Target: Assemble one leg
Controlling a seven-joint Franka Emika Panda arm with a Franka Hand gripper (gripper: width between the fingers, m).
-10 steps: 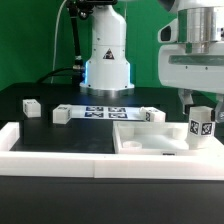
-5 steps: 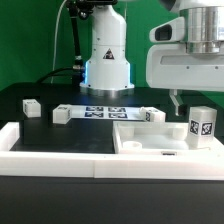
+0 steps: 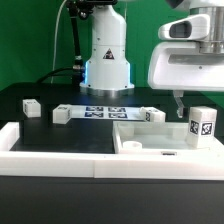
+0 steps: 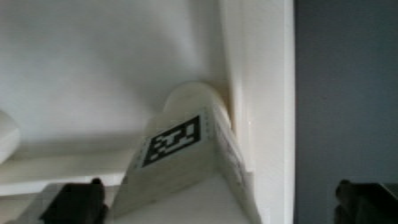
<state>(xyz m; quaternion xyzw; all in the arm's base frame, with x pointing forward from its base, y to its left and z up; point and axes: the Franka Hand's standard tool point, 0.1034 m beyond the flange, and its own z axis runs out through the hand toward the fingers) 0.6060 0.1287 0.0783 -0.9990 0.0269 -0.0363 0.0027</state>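
The gripper [image 3: 192, 102] hangs wide and empty around the top of the leg [image 3: 201, 124], which stands in the white panel's [image 3: 150, 148] corner and could tip if 1 finger bumps it.

The gripper [image 3: 192, 104] hangs pointing down at the exterior view's right, fingers [image 4: 75, 200] spread wide.
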